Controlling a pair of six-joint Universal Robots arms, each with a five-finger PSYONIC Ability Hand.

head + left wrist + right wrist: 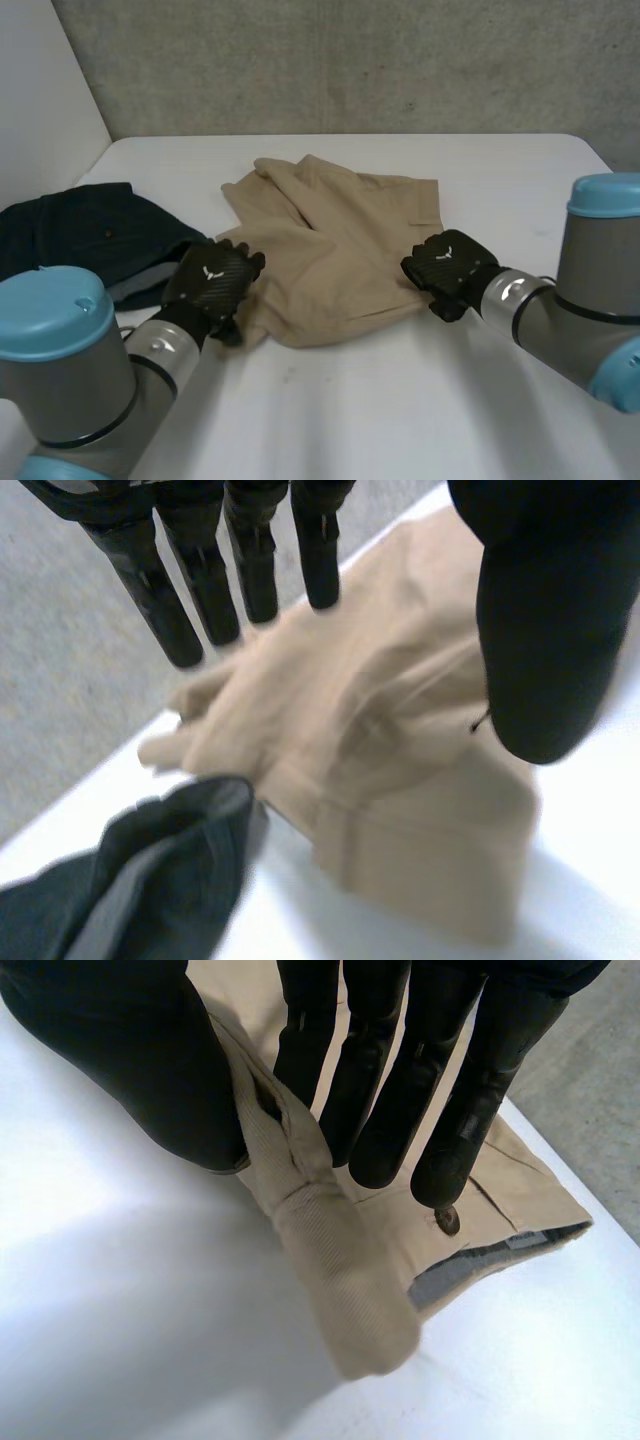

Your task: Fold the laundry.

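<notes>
Black fingers (pixel 378 1110) and thumb of your right hand (pixel 447 266) pinch a raised fold at the right edge of the tan garment (pixel 330 250). Your left hand (pixel 213 279) hovers over its left edge, fingers straight, holding nothing. A dark garment (pixel 90 235) lies just left of it.

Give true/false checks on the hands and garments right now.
1. The right hand pinches an edge of the tan garment. True.
2. The left hand grips the dark garment. False: its fingers are straight, over the tan garment.
3. The dark garment lies on the right arm's side. False: it is on the left arm's side.
4. A button shows near the right hand's fingertips. True.
</notes>
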